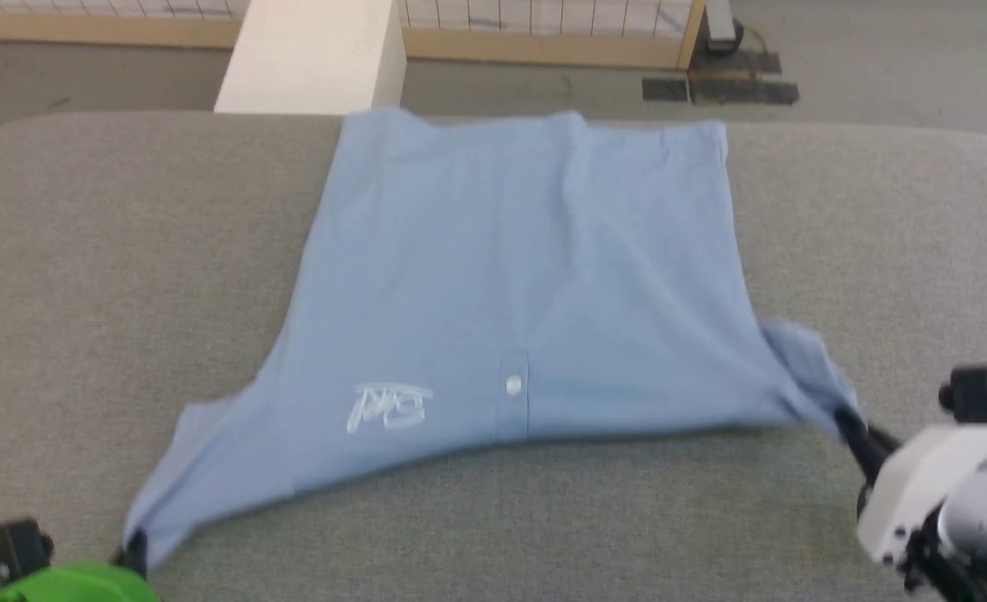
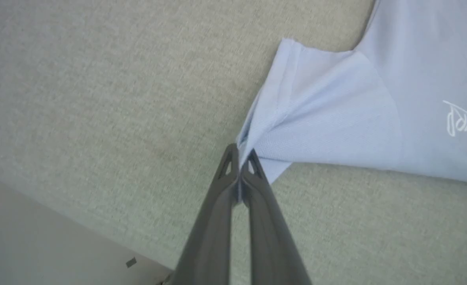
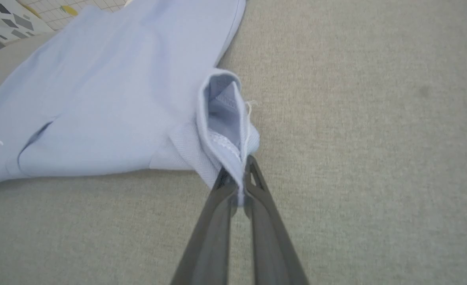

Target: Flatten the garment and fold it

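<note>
Blue shirt (image 1: 510,276) clamped by left claw (image 2: 241,152) and right claw (image 3: 239,170); uneven pulling could slip its fabric free.

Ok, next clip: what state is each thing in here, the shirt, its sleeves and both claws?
shirt: spread print side up on the grey table, mostly flat, some creases, not folded.
left sleeve: drawn out sideways, tip pinched.
right sleeve: bunched, cuff gaping, edge pinched.
left claw: shut on the left sleeve.
right claw: shut on the right sleeve.
</note>
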{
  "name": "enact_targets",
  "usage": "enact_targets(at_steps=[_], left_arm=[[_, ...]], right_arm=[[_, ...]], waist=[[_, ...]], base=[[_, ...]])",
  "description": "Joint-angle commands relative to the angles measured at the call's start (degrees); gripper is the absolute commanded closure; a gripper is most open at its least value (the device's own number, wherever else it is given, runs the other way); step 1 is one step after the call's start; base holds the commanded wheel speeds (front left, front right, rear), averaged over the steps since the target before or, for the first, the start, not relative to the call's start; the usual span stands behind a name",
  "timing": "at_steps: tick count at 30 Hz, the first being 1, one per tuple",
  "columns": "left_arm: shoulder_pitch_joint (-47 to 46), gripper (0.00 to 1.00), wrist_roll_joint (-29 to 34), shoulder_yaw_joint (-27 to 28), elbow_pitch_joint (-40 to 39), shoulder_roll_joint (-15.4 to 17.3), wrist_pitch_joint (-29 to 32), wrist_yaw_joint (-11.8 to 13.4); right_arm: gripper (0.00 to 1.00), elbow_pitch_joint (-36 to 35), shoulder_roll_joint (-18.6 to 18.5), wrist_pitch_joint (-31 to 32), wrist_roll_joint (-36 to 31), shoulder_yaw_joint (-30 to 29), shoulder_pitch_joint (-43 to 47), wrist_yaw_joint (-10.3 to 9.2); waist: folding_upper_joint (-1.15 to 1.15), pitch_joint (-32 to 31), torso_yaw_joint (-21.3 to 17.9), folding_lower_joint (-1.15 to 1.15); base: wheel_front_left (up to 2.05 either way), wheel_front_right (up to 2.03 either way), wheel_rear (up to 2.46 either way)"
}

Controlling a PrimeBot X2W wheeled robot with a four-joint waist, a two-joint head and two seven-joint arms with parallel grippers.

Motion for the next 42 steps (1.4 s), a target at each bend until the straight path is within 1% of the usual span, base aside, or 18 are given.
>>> enact_targets(at_steps=[1, 3, 7, 13, 16, 17, 18, 19, 20, 23, 28, 31, 34, 36, 38, 42], left_arm=[[2.8, 1.0, -0.6, 0.0, -0.4, -0.3, 0.9, 0.6], [5.4, 1.0, -0.5, -0.6, -0.8, -0.8, 1.9, 1.1], [8.8, 1.0, 0.4, -1.7, -1.3, -1.3, 3.2, 2.2], [9.3, 1.0, 1.9, -3.8, -0.3, -2.1, 3.0, 2.7], [8.6, 1.0, 2.0, -4.7, 0.1, -3.0, 2.0, 2.6], [8.3, 1.0, 1.8, -4.9, 0.1, -3.3, 1.7, 2.4], [8.1, 1.0, 1.7, -5.1, 0.1, -3.6, 1.3, 2.3], [7.9, 1.0, 1.5, -5.1, 0.0, -3.8, 0.9, 2.1], [7.8, 1.0, 1.4, -5.3, 0.0, -3.9, 0.6, 1.9], [7.6, 1.0, 1.0, -5.4, -0.6, -4.2, -0.3, 1.2], [7.3, 1.0, 1.1, -6.0, -2.4, -4.4, -1.3, 0.8], [6.6, 1.0, 1.2, -6.8, -3.5, -4.6, -1.7, 0.5], [5.5, 1.0, 1.4, -7.6, -4.0, -4.9, -2.0, 0.2], [4.6, 1.0, 1.5, -8.2, -4.0, -5.1, -2.3, -0.1], [3.5, 1.0, 1.7, -9.0, -4.0, -5.3, -2.5, -0.5], [0.8, 1.0, 2.1, -10.7, -4.2, -5.9, -3.1, -1.1]], right_arm=[[1.0, -1.0, 1.1, 0.6, -1.2, -1.2, 2.7, -0.09], [1.0, -2.1, 2.6, 1.8, -2.0, -2.4, 6.1, -0.09], [1.0, -3.1, 4.4, 4.4, -4.7, -5.3, 11.4, -0.09], [1.0, -0.6, 5.2, 5.5, -7.4, -7.7, 15.0, -0.09], [1.0, 0.4, 5.3, 4.1, -7.0, -8.1, 15.3, -0.09], [0.87, 0.6, 5.3, 2.8, -6.4, -8.1, 15.2, -0.09], [0.64, 0.8, 5.3, 1.7, -5.8, -8.0, 15.2, -0.09], [0.11, 1.2, 5.3, 0.6, -4.8, -7.9, 15.2, -0.09], [0.0, 1.5, 5.3, -0.4, -4.0, -7.9, 15.2, -0.09], [0.0, 1.6, 5.3, -4.1, -3.0, -7.6, 15.1, -0.09], [0.0, -1.6, 5.3, -12.2, -4.3, -6.9, 14.0, -0.09], [0.0, -3.4, 5.1, -17.7, -4.3, -7.1, 11.9, -0.09], [0.0, -4.1, 4.0, -22.6, -4.3, -6.8, 7.8, -0.09], [0.0, -3.2, 2.4, -25.2, -4.8, -6.5, 4.1, -0.09], [0.0, -0.6, 0.5, -27.1, -5.2, -6.6, -0.9, -0.09], [0.0, 6.2, -2.8, -28.0, -5.0, -6.6, -11.6, -0.09]], waist=[[0.0, -2.3, 0.5, 0.01], [0.0, -2.8, 0.5, 0.01], [0.0, -3.2, 0.4, 0.01], [0.0, -3.3, 0.7, 0.01], [0.0, -3.2, 0.7, 0.01], [0.0, -3.2, 0.7, 0.01], [0.0, -3.2, 0.8, 0.01], [0.0, -3.2, 0.8, 0.01], [0.0, -3.2, 0.9, 0.01], [0.0, -3.3, 1.2, 0.01], [0.0, -3.0, 2.1, 0.01], [0.0, -2.5, 3.0, 0.01], [0.0, -1.6, 4.0, 0.01], [0.0, -0.7, 4.8, 0.01], [0.0, 0.5, 5.9, 0.01], [0.0, 3.6, 8.6, 0.01]], base=[[0.0, 0.0, 0.0], [0.0, 0.0, 0.0], [0.0, 0.0, 0.0], [0.0, 0.0, 0.0], [0.0, 0.0, 0.0], [0.0, 0.0, 0.0], [0.0, 0.0, 0.0], [0.0, 0.0, 0.0], [0.0, 0.0, 0.0], [0.0, 0.0, 0.0], [0.0, 0.0, 0.0], [0.0, 0.0, 0.0], [0.0, 0.0, 0.0], [0.0, 0.0, 0.0], [0.0, 0.0, 0.0], [0.0, 0.0, 0.0]])
